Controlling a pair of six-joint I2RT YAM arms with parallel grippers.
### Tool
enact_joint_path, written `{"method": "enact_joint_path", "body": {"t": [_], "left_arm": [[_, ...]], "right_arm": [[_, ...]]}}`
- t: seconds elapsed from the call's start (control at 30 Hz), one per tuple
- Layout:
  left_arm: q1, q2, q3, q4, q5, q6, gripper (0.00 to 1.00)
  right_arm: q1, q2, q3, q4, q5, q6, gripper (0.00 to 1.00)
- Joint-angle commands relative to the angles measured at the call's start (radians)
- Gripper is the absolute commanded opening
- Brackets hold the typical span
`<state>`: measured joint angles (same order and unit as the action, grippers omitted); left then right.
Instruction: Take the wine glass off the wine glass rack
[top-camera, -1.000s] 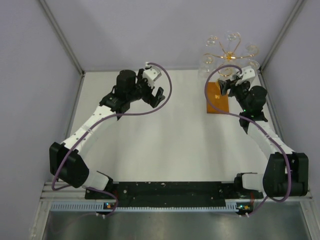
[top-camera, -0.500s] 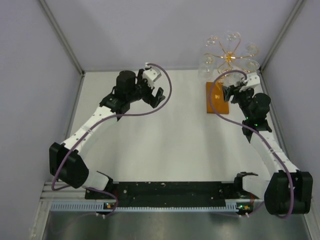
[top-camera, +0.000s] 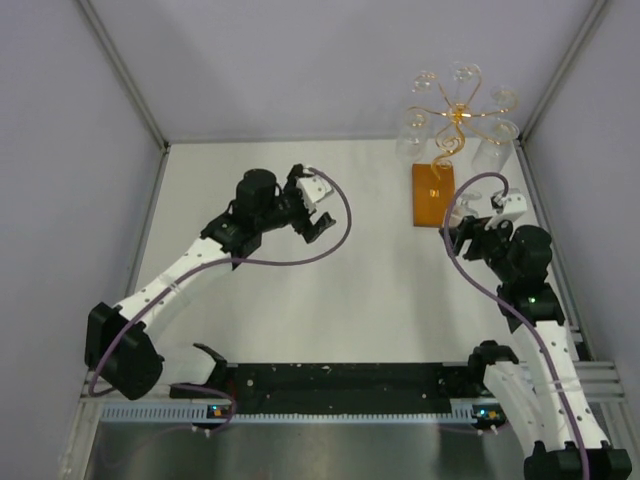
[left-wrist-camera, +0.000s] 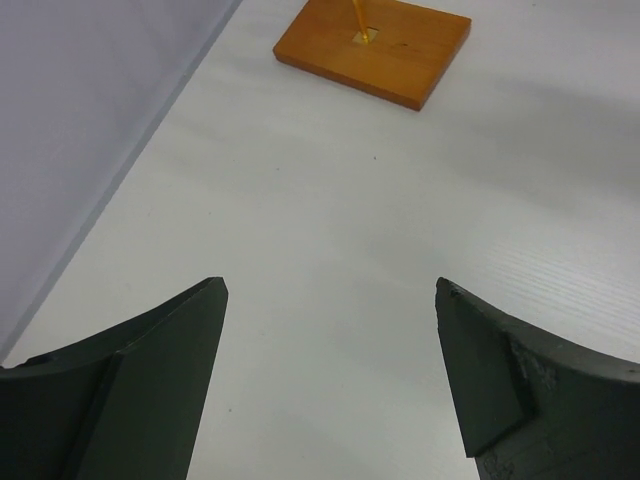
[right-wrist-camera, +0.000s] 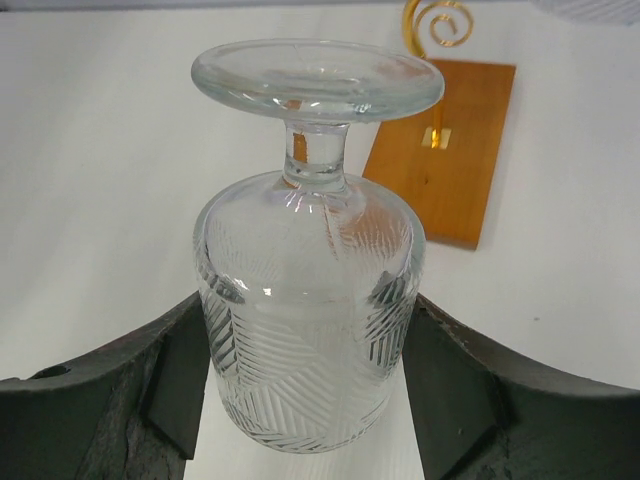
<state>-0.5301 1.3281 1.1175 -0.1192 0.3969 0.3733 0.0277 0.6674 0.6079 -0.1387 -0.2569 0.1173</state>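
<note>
The wine glass rack (top-camera: 458, 112) stands at the back right, gold scroll arms on a thin stem, on an orange-brown wooden base (top-camera: 432, 194). Several clear glasses (top-camera: 492, 147) still hang on it. My right gripper (right-wrist-camera: 310, 375) is shut on a clear cut-pattern wine glass (right-wrist-camera: 310, 310), held by its bowl with the foot pointing up, off the rack and in front of the base (right-wrist-camera: 445, 150). In the top view the right gripper (top-camera: 466, 238) is just right of and nearer than the base. My left gripper (top-camera: 312, 218) is open and empty over the table middle; its fingers (left-wrist-camera: 150, 390) frame bare table.
The white table (top-camera: 330, 300) is walled by pale panels at back and sides. The rack base also shows far ahead in the left wrist view (left-wrist-camera: 375, 48). The black arm mounting rail (top-camera: 340, 385) runs along the near edge.
My right gripper has pulled back from the rack toward the near right, bringing the wine glass with it. My left arm has shifted toward the near side and slightly right.
</note>
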Motion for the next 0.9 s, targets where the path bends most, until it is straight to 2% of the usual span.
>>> {"method": "enact_joint_path", "body": {"t": [0.0,0.1,0.2,0.43,0.57,0.7,0.77,0.8,0.87], "left_arm": [[-0.089,-0.105,-0.131,0.111,0.019,0.228,0.90],[-0.134,-0.136,-0.209,0.151,0.037,0.323,0.89],[-0.168,-0.142,-0.261,0.214,0.022,0.331,0.86],[-0.327,-0.040,-0.337,0.485,-0.208,0.259,0.77],[-0.416,0.060,-0.321,0.602,-0.269,0.191,0.71],[-0.424,0.080,-0.314,0.618,-0.271,0.177,0.71],[-0.424,0.080,-0.314,0.618,-0.271,0.177,0.71],[-0.488,0.230,-0.233,0.735,-0.312,0.082,0.66],[-0.496,0.275,-0.194,0.762,-0.340,0.066,0.64]], "right_arm": [[-0.003,-0.046,0.050,-0.163,-0.148,0.074,0.00],[0.000,0.012,0.070,-0.157,-0.240,0.142,0.00],[0.006,0.130,0.102,-0.133,-0.236,0.237,0.00],[0.012,0.343,0.133,-0.061,-0.191,0.608,0.00],[0.012,0.370,0.121,-0.052,-0.200,0.748,0.00],[0.011,0.350,0.080,-0.023,-0.211,0.841,0.00],[-0.005,0.340,0.047,0.045,-0.260,0.858,0.00],[-0.014,0.342,0.035,0.069,-0.286,0.863,0.00],[-0.023,0.347,0.018,0.092,-0.324,0.878,0.00]]}}
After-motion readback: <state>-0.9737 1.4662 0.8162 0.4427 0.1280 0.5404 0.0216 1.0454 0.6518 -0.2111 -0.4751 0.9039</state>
